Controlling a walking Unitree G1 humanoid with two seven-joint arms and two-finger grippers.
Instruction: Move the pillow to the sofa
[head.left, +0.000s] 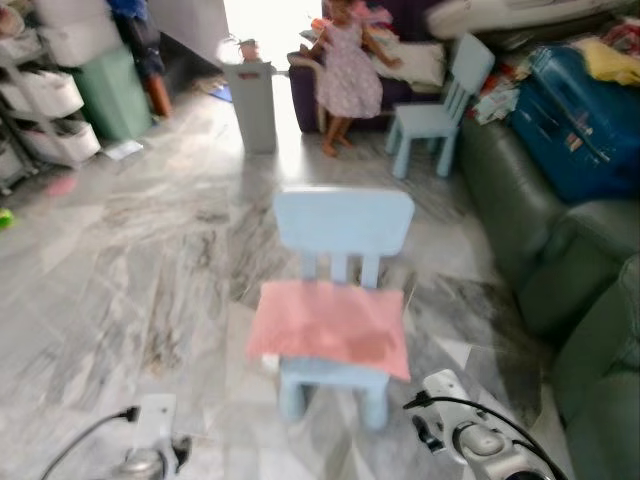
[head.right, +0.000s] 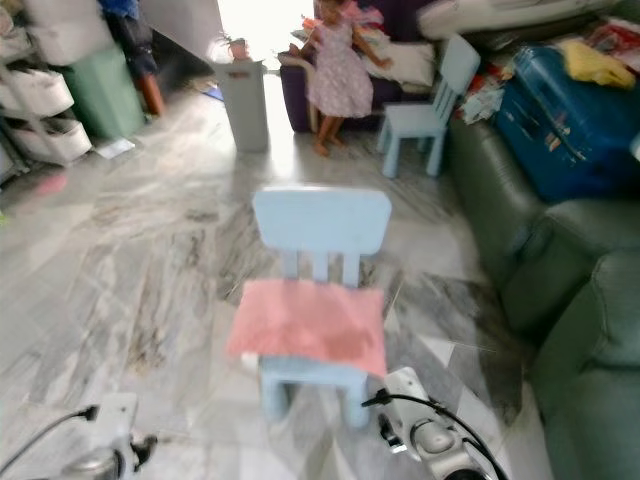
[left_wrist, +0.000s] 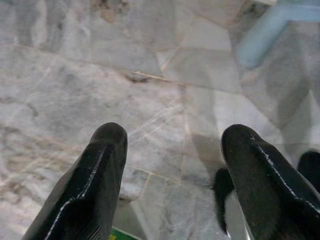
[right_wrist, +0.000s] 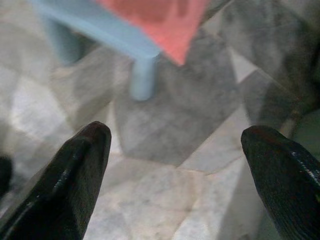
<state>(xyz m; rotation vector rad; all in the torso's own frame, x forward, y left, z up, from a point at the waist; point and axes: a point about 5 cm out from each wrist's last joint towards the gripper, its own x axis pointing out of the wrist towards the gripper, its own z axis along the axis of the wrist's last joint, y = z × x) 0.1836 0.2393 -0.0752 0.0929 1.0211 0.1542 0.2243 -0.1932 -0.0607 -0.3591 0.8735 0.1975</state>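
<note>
Two pale blue child-size chairs are seen on a grey marbled floor (head.left: 120, 260). On the seat of the nearer chair (head.left: 344, 225), at the centre of the head views, a flat pink pillow (head.left: 330, 326) is laid, its corners overhanging the seat edges. The farther chair (head.left: 441, 108) is placed at about 1 o'clock from the nearer one, just beside a dark green sofa (head.left: 560, 270) that runs along the 3 o'clock side. A blue suitcase (head.left: 580, 110) is rested on the sofa, touching its cushions. At 12 o'clock a person in a patterned dress (head.left: 345, 70) is seen near a grey bin (head.left: 250, 105); at 10 o'clock white storage drawers (head.left: 50, 100) are stacked. The left gripper (left_wrist: 172, 150) is held low at 7 o'clock from the pillow, its two black fingers spread wide apart over bare floor, nothing held between them. The right gripper (right_wrist: 177, 150) is held at 5 o'clock from the pillow, just beside the front leg of the nearer chair, fingers likewise spread wide and gripping nothing; the pillow's corner is seen ahead of it, apart from the fingers.
</note>
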